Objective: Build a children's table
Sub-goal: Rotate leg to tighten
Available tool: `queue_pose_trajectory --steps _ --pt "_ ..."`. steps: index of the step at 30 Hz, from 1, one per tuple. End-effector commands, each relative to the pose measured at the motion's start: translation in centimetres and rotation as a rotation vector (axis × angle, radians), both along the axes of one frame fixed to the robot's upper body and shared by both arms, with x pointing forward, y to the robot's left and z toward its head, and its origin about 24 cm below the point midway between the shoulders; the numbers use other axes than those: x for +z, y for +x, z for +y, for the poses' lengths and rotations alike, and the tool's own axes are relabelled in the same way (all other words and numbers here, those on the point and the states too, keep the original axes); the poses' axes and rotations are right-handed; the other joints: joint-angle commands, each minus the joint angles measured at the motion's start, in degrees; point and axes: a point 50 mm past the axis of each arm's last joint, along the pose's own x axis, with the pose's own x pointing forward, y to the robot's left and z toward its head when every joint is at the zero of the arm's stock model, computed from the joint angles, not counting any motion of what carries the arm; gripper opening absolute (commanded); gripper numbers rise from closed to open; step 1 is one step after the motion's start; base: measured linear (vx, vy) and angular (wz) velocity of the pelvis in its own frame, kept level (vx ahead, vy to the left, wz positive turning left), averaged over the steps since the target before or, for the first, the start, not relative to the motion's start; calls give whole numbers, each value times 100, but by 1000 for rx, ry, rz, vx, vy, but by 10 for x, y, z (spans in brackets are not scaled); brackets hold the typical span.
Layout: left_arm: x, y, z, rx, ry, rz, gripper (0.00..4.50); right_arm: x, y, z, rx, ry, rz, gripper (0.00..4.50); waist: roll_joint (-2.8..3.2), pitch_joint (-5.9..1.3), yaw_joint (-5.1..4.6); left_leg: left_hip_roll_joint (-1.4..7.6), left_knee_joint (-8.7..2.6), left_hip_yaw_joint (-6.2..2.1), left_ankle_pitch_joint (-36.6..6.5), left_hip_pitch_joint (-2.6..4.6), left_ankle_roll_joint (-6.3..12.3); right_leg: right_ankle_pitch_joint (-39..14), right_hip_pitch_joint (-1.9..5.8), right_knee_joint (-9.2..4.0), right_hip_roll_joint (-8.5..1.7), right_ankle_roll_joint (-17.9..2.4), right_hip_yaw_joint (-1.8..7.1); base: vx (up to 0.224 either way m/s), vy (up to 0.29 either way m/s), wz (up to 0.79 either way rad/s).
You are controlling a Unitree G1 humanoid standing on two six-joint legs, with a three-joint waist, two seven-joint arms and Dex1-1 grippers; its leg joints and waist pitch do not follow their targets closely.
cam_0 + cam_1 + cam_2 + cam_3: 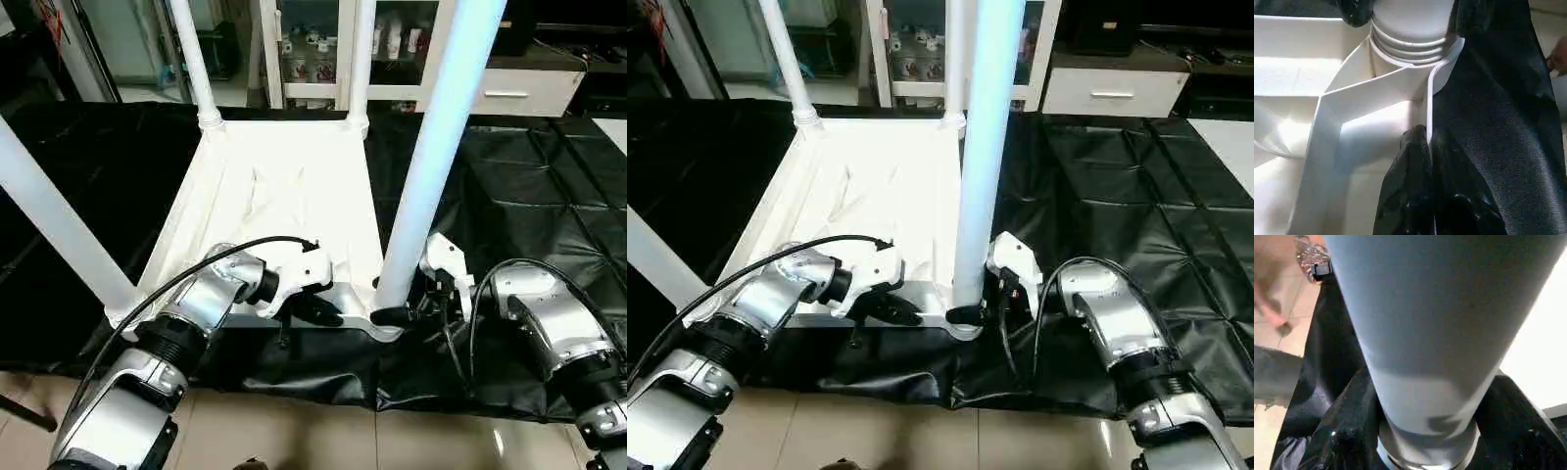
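The all-white plastic children's table (294, 211) lies upside down on the black-draped desk (529, 186), ribbed underside facing up. Four long tapered white tube legs (431, 157) stand upright in its round corner sockets.

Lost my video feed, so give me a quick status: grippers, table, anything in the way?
Left gripper shut on tabletop near rim. Right gripper around base of near-right leg. All four legs upright in sockets. Nothing obstructing.

Leg (431, 157) tops beyond the frame
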Motion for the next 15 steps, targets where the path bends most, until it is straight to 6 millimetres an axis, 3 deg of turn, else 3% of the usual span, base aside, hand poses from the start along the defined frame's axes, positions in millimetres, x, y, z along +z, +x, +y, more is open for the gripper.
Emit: queue_pose_trajectory --steps 1,2,6,8,10,11,12,14,15 --pt "-24 -11 2 -17 105 77 0 -13 -5 0 39 -89 42 233 -93 -336 -10 86 -359 31 -1212 85 506 -534 285 -231 -72 -1569 90 0 0 0" --pt "-24 -12 2 -14 109 75 0 -16 -5 1 46 -106 40 230 -115 -324 -14 89 -371 31 -1271 87 488 -649 287 -243 -74 -1542 91 0 0 0" --pt "-23 -10 1 12 96 60 0 -20 -4 4 19 -90 25 216 -79 -292 -47 91 -434 16 -1690 116 298 -1241 286 -310 -85 -1388 105 0 0 0" --pt "-23 -5 -1 55 85 38 0 -24 2 6 -76 -70 9 212 -83 -274 -66 83 -456 11 -1843 120 232 -1419 289 -336 -82 -1337 105 0 0 0" --pt "-22 2 -3 120 69 4 0 -29 9 8 -212 -53 1 212 -62 -232 -109 71 -489 12 -2211 157 110 -1940 241 -398 -73 -1219 103 0 0 0" --pt "-20 5 -5 151 58 -8 0 -33 12 8 -284 -52 3 209 -72 -198 -151 59 -516 -15 -2570 195 -20 -2524 232 -460 -92 -1053 92 0 0 0" --pt "-18 11 -8 206 43 -30 0 -39 15 8 -375 -63 20 209 -65 -196 -201 40 -538 -55 -2762 203 -112 -2775 243 -475 -87 -924 80 0 0 0" --pt "-17 13 -9 227 39 -37 0 -41 16 9 -395 -69 28 208 -73 -173 -297 18 -550 -92 -3027 222 -173 -3182 220 -544 -77 -725 47 -55 -2 -5" --pt "-17 16 -11 262 36 -51 0 -44 16 10 -432 -79 31 207 -47 -171 -348 7 -548 -118 -3153 224 -174 -3383 214 -570 -78 -617 25 -59 7 -5"
